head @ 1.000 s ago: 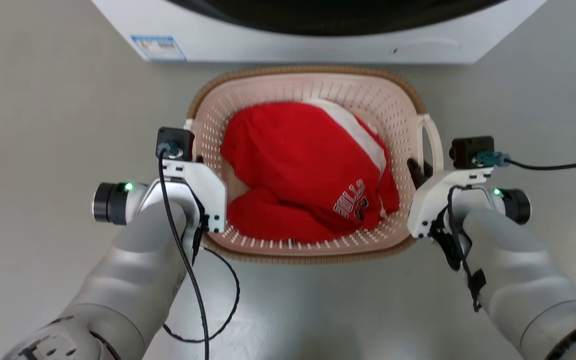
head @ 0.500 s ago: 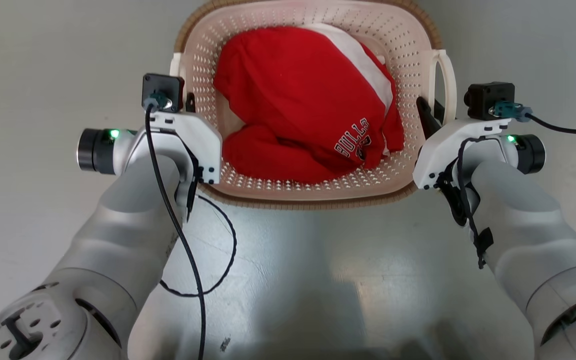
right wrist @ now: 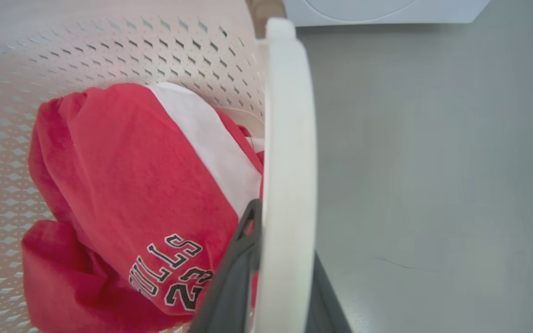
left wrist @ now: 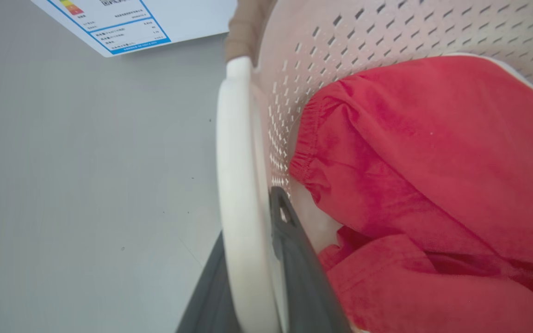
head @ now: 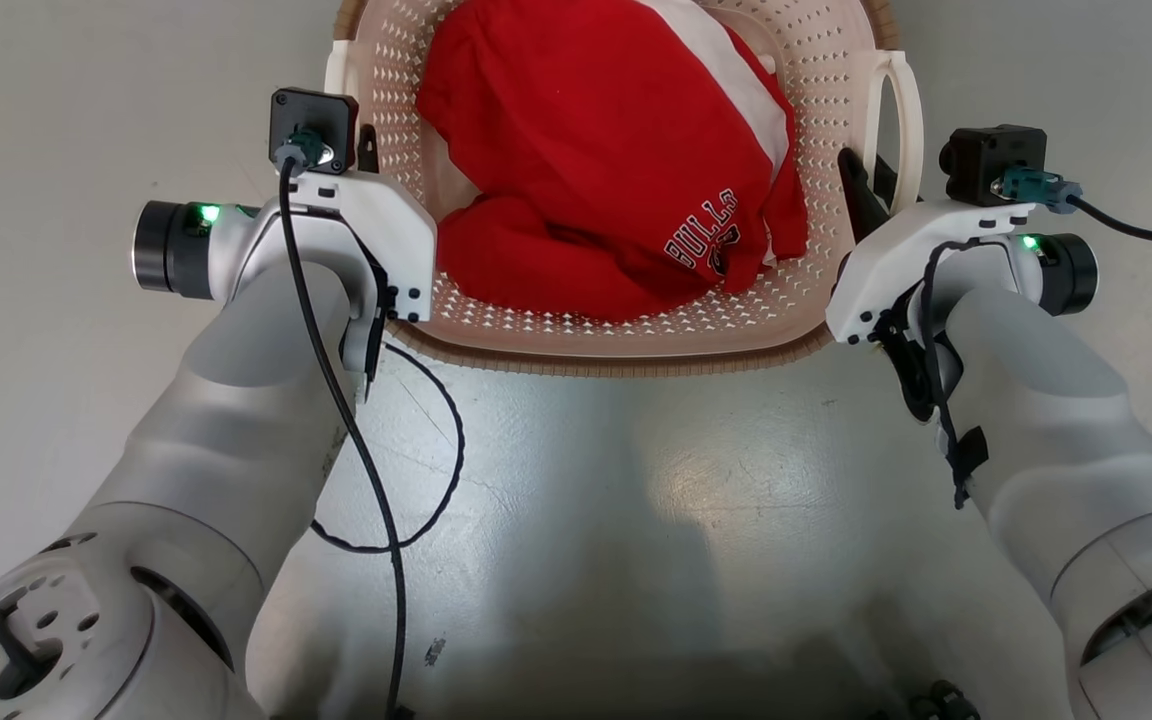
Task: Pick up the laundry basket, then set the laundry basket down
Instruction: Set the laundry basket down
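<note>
The laundry basket (head: 626,338) is cream, perforated and brown-rimmed, and its far part is cut off by the head view's top edge. A red garment (head: 586,150) with a white stripe and lettering lies inside. My left gripper (head: 368,150) is shut on the basket's left loop handle (left wrist: 236,185), with one dark finger (left wrist: 294,259) inside the loop and the other outside. My right gripper (head: 861,190) is shut on the right loop handle (right wrist: 289,138) in the same way, its inner finger (right wrist: 236,259) next to the garment.
The white washing machine (right wrist: 387,11) stands just beyond the basket, and its energy label (left wrist: 123,23) is in the left wrist view. Smooth grey floor (head: 636,520) lies on all sides. A black cable (head: 436,480) loops down from my left wrist.
The whole head picture has shifted, and the washing machine has left its top edge. The basket and both grippers sit higher in it and look slightly larger. Both grips are unchanged.
</note>
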